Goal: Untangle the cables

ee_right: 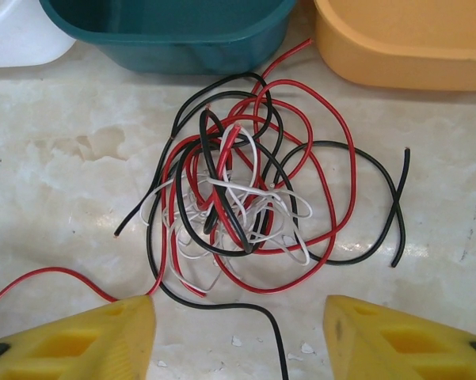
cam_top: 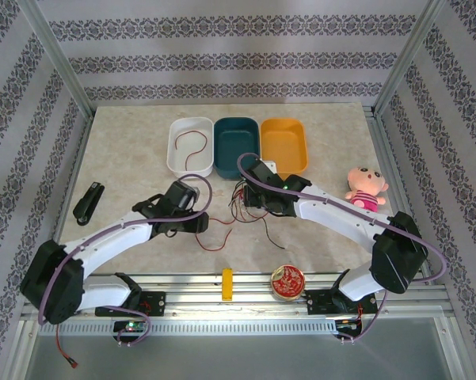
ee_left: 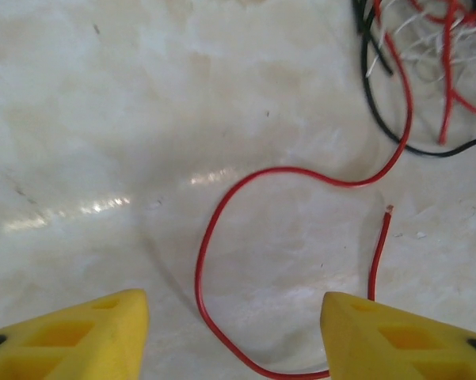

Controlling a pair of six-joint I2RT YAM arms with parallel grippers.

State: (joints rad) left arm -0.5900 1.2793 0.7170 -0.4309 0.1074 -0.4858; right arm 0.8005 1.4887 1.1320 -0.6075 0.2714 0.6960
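The cables (ee_right: 245, 198) lie in a loose tangle of red, black and white wires on the marble table, just in front of the bins, and sit mid-table (cam_top: 241, 204) in the top view. My right gripper (ee_right: 238, 340) hovers open on the near side of the tangle, and one black strand (ee_right: 276, 328) runs between its yellow fingertips. From the tangle (ee_left: 428, 47) a single red wire (ee_left: 199, 261) trails out in a loop. My left gripper (ee_left: 234, 336) stands open over that loop, its fingertips on either side and nothing gripped.
Three bins stand behind the tangle: white (cam_top: 190, 145) with a red wire in it, teal (cam_top: 236, 142) and orange (cam_top: 283, 145). A black pack (cam_top: 88, 202) lies at the left and a doll (cam_top: 366, 188) at the right. A yellow block (cam_top: 227, 283) and a round tin (cam_top: 287, 281) sit at the near edge.
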